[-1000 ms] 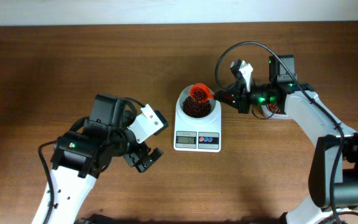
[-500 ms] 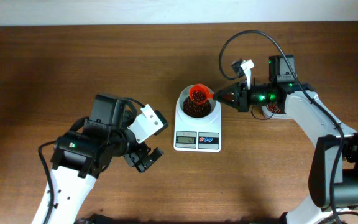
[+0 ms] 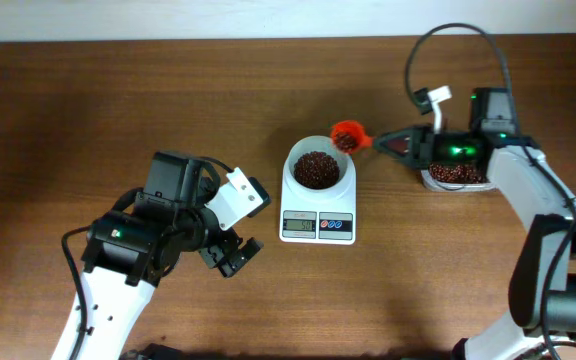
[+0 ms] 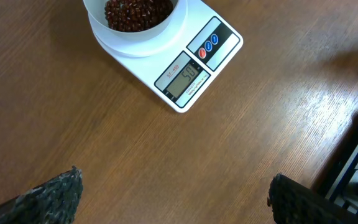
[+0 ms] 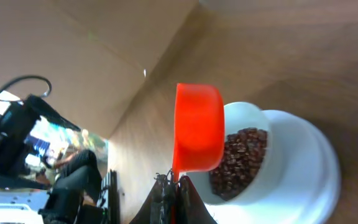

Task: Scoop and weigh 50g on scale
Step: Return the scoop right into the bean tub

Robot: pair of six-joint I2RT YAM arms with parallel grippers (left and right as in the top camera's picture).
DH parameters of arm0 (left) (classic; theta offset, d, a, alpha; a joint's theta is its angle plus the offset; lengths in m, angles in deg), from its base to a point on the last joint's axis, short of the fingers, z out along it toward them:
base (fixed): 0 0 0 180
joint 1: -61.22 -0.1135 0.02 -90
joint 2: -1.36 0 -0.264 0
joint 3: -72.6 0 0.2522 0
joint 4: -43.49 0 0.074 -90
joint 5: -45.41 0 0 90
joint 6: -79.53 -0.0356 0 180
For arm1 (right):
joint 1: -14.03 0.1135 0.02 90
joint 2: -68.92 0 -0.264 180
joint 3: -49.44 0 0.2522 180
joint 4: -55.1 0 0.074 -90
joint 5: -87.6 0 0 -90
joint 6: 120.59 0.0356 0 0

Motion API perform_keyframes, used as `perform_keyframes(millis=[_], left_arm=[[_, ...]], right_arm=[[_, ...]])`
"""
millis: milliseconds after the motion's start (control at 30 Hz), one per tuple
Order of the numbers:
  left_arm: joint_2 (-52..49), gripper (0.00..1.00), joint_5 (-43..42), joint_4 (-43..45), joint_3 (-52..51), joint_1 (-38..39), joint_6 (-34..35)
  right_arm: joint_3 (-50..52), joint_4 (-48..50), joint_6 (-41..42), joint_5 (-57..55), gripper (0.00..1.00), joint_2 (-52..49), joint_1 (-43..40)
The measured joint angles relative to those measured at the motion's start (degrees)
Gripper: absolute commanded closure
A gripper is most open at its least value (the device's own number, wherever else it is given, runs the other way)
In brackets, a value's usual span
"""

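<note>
The right gripper (image 3: 380, 142), pinching the orange scoop (image 3: 346, 134), has drawn back from the scale (image 3: 317, 226) — the beans (image 3: 315, 168) lie in its bowl, so pouring looks finished. Well apart, the left gripper (image 3: 232, 254) hangs spread and empty.

Dark wood table under soft, even indoor light.

The table (image 3: 118, 100) has a brown wood-grain top that fills almost the whole overhead view, its grain running left to right. A pale strip (image 3: 218, 18) runs along its far edge; whether that is wall or floor cannot be told. The left wrist view shows a faint sheen on the wood at the right. The right wrist view shows a plain tan surface (image 5: 73, 43), and past it a bright, blurred patch of room (image 5: 48, 134).
</note>
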Motion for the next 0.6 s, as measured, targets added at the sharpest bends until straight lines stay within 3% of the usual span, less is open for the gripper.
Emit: perform_keyframes(millis=[367,600], left_arm=[[0.0,0.01,0.0,0.0,0.0,0.0,0.0],[0.0,0.01,0.0,-0.04,0.0,0.0,0.0]], right_arm=[[0.0,-8.0,0.13,0.42,0.96,0.0,-13.09],[0.07,-21.53,-8.46,-3.13,0.96,0.0,-19.23]])
